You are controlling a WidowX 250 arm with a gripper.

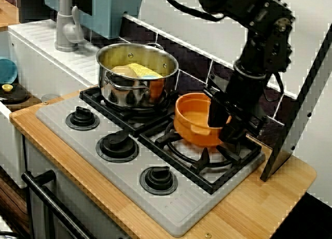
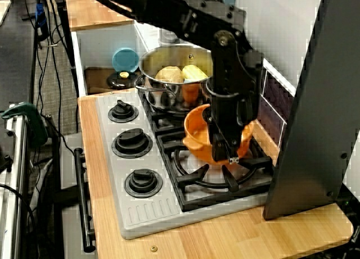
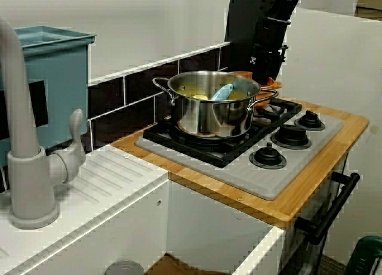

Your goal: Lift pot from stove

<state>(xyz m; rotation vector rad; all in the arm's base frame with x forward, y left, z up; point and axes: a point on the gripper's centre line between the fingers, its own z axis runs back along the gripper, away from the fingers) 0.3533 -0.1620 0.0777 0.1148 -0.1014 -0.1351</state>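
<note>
Claw [image 1: 224,126] clamped over the right rim of the small round orange plastic pot [image 1: 194,121], pot tilted, just above the grey toy stove's [image 1: 129,171] right grate (steel pot [image 1: 136,75] beside it). Lift straight up.

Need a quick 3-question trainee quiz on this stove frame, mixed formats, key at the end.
1. True or false: the orange pot sits flat on the burner grate of the stove.
2. Multiple choice: the gripper is closed on the orange pot's A) near tab handle, B) right-side rim, C) base.
3. Short answer: how many black knobs run along the front of the stove, and what stands on the rear burner?

Key
1. False: it is tilted, its gripper side raised off the grate.
2. B
3. Three knobs; a steel pot with yellowish and blue items inside.
</note>
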